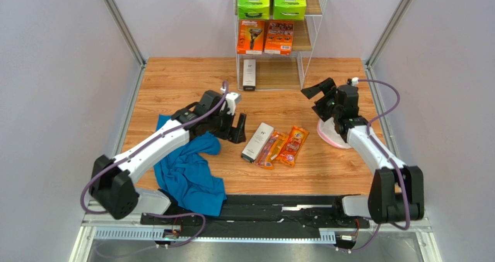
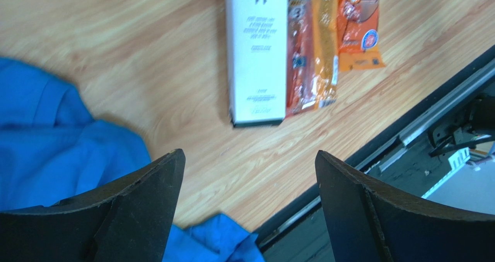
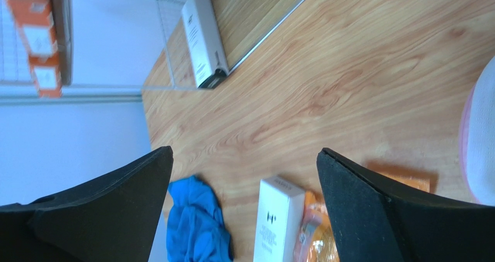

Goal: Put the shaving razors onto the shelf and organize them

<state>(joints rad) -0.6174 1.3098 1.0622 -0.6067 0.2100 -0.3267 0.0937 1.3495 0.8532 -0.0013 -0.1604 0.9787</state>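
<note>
Top view alone: green boxes [image 1: 271, 7] on shelf [image 1: 278, 75] top tier, tabletop far edge. Right wrist: slim white box [image 3: 203, 39] on bottom tier. Left wrist: loose white box [image 2: 255, 53], blister packs [image 2: 314, 42] mid-tabletop. Left gripper [image 2: 248, 160], right gripper [image 3: 244, 155] spread, empty.

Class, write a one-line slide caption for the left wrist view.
Open left gripper above a white box, orange packs and blue cloth.
</note>
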